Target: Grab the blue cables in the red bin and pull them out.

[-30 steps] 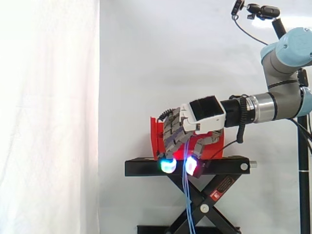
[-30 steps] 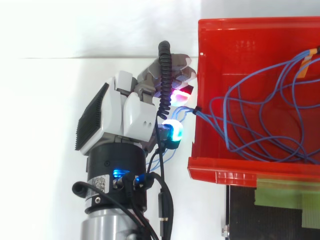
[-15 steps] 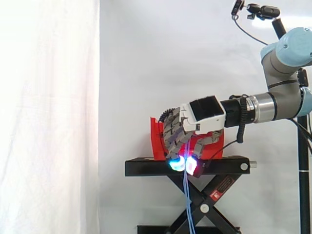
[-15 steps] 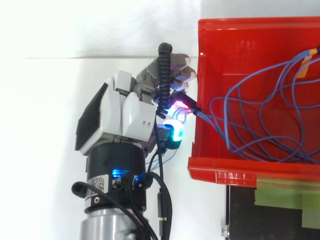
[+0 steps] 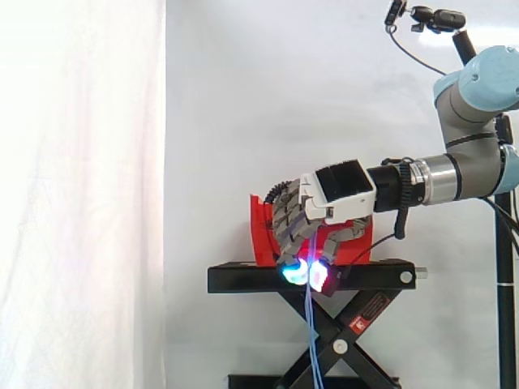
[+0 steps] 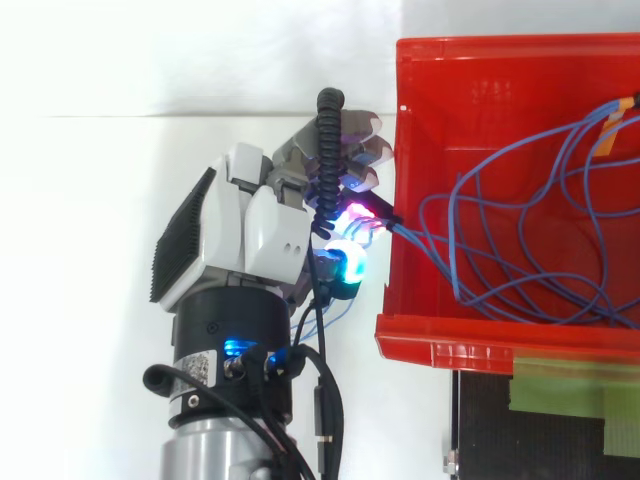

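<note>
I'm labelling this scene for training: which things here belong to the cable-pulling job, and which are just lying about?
Part of the job:
robot hand, fingers curled on the cables at the bin's edge
blue cables, looped in the bin and hanging down past the stand
red bin

Just there:
black stand under the bin
green tape on the stand
white curtain

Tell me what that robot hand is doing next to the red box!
The hand is grabbing blue cables that come out of the red bin. Its fingers are curled round a bunch of them just outside the bin's wall. Most of the cables lie in loops inside the bin, and a few strands hang down past the black stand. The job is to pull them out.
</note>
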Tool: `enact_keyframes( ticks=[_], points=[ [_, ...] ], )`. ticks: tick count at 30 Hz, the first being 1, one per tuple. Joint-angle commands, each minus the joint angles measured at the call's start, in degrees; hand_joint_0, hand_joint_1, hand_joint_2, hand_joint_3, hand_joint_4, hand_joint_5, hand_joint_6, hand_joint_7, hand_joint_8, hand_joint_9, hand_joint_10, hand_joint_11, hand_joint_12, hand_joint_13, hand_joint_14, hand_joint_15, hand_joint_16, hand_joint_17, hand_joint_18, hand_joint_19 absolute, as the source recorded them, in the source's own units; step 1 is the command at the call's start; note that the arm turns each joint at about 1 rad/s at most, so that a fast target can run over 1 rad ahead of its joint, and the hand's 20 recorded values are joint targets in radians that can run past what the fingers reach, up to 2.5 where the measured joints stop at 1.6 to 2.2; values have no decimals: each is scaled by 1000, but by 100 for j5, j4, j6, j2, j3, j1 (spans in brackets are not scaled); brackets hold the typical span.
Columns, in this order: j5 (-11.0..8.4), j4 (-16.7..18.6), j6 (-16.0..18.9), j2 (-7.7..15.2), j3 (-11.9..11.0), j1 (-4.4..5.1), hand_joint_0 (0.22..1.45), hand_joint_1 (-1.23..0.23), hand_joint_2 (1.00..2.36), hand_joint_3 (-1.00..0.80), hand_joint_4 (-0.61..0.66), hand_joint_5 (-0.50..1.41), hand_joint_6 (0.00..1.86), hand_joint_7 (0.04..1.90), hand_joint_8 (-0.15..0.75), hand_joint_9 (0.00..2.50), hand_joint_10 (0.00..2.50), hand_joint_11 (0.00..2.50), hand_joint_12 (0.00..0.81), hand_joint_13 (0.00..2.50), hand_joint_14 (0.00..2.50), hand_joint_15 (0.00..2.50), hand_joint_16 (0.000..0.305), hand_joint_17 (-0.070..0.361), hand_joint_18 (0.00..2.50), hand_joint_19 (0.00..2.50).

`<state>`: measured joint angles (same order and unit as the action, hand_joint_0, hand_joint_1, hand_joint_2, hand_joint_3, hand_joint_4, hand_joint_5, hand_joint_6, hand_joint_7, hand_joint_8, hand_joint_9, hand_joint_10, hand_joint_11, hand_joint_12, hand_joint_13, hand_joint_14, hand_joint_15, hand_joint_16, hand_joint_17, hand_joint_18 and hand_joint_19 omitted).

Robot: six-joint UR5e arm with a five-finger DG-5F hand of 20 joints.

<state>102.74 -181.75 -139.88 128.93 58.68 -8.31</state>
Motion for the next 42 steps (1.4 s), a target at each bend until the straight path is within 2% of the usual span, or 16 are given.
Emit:
enact_keyframes(
  ticks=[1,4,13,14,18,33,34,37,39,42],
  points=[
    [0,0,0,0,-5,-4,918,-839,1000,-1000,-27,914,477,827,226,1009,25,913,332,906,25,665,41,91,666,565],
    [0,0,0,0,3,22,931,-802,1000,-1000,-16,875,606,787,226,1011,23,909,328,909,25,666,41,91,673,563],
    [0,-9,44,0,3,66,937,-781,1000,-1000,-7,831,759,722,234,1007,27,914,334,915,25,665,41,92,678,563],
    [0,-9,149,0,-5,110,937,-780,1000,-1000,-2,822,786,713,234,1008,25,905,333,915,25,669,41,92,678,554],
    [-17,0,422,0,3,181,938,-778,1000,-1000,-2,807,839,670,236,1005,25,905,334,917,23,661,41,92,681,557],
    [-35,-9,1125,0,3,312,939,-775,1000,-1000,3,791,890,646,235,992,25,894,331,915,23,659,41,92,682,554],
    [-35,-9,1424,0,3,330,940,-775,1000,-1000,4,791,893,635,238,991,24,906,333,914,23,663,41,92,681,560],
    [-35,-9,1758,0,3,348,939,-775,1000,-1000,0,786,899,638,237,991,24,904,334,914,23,660,41,92,681,555],
    [-35,-27,2215,0,3,365,939,-774,1000,-1000,-1,785,904,627,237,990,24,901,334,913,25,658,41,92,680,562],
    [-26,-27,2558,0,3,374,938,-773,1000,-1000,1,785,904,626,235,990,25,899,332,912,23,663,41,92,680,556]
  ],
)
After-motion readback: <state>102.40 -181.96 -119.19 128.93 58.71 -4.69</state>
